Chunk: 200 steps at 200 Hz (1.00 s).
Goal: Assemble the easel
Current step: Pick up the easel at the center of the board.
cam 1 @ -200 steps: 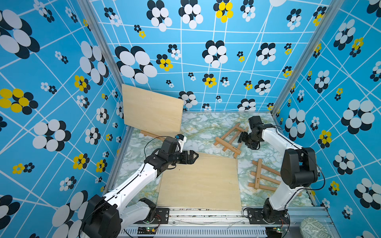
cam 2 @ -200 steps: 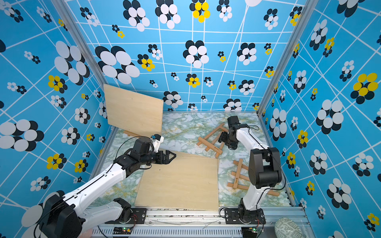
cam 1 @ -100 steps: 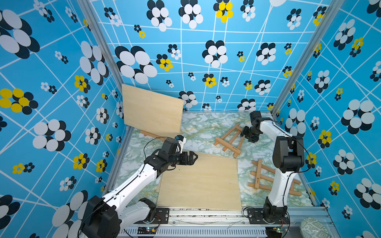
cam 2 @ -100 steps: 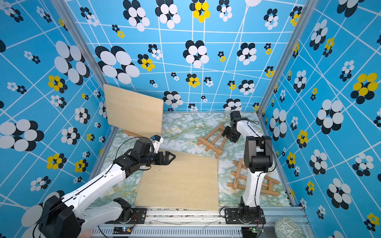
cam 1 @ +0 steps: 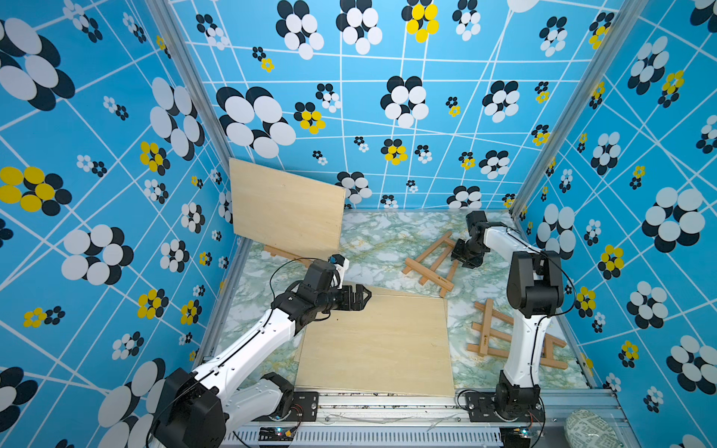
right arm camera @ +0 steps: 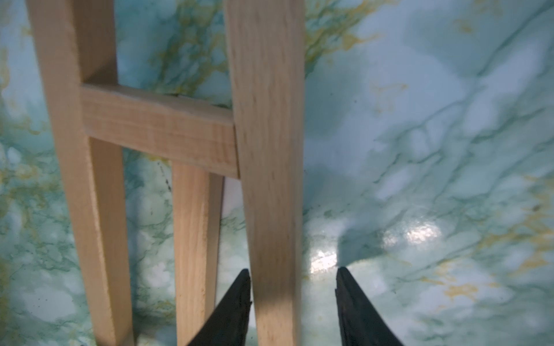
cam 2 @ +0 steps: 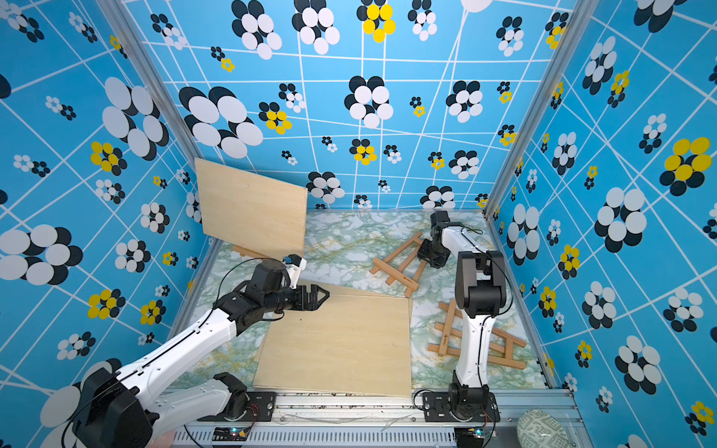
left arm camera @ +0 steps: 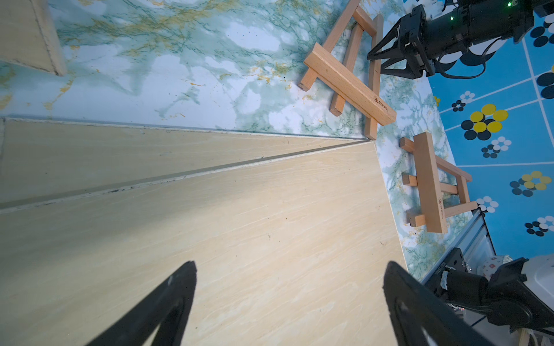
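My right gripper (right arm camera: 293, 269) was low over the marbled table (cam 1: 382, 240). Its jaws were partly open and straddled one outer leg (right arm camera: 269, 149) of the nearer easel frame (cam 1: 430, 267), which lay flat beneath it. One finger (right arm camera: 230, 305) sat against the side of that leg, but a gap showed between the wood and the opposite finger, so I judged nothing was clamped yet. The jaws stood just short of the crossbar (right arm camera: 159, 134) ahead of them. That was probably because the leg there runs clear of the other rails, so a narrow grip could lever the frame upright.

My left gripper (left arm camera: 290, 263) hung wide open and empty just above the flat plywood board (cam 1: 372, 341), pointing toward the same frame. I took it to be waiting where the board would be close at hand once a frame stood. A second easel frame (cam 1: 485, 329) lay flat well behind my right gripper, near that arm's base. A second board (cam 1: 285, 209) leaned upright at the wall, well off to the side of my left gripper.
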Motion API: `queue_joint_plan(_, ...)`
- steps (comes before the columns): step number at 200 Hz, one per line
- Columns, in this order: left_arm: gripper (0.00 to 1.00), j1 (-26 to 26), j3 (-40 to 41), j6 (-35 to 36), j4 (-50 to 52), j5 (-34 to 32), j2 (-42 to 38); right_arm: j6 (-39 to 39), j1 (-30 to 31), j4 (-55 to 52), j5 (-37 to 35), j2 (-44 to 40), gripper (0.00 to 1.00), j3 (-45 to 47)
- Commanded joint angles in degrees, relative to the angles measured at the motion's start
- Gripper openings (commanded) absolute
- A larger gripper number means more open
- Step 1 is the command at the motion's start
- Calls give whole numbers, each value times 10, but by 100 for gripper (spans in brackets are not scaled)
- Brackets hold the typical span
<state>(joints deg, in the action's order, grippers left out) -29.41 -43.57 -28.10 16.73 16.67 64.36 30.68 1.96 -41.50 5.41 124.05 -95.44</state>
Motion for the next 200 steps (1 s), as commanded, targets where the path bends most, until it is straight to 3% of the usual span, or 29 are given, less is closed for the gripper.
queue_joint_plan(1,99,-4,13,-7,-3,-12,-9,-9,3,-27,-13,29,47,-34)
queue_joint_plan(45,99,-3,20,-9,-11,-24,-13,-12,6,-59,-27,57,31,-74)
queue_joint_plan(77,99,-2,26,-10,-13,-28,-18,-12,10,-48,-43,35,8,-68)
queue_joint_plan(92,99,-2,29,-13,-14,-26,-20,-13,15,-47,-63,15,3,-66)
queue_joint_plan(136,99,-3,38,-25,-20,-23,-32,-18,42,-40,-156,-73,0,-68)
queue_joint_plan(159,99,-3,43,-27,-16,-24,-41,-32,93,-23,-226,-111,0,-82)
queue_joint_plan(200,99,-3,43,-26,2,-27,-50,-45,126,22,-284,-121,0,-124)
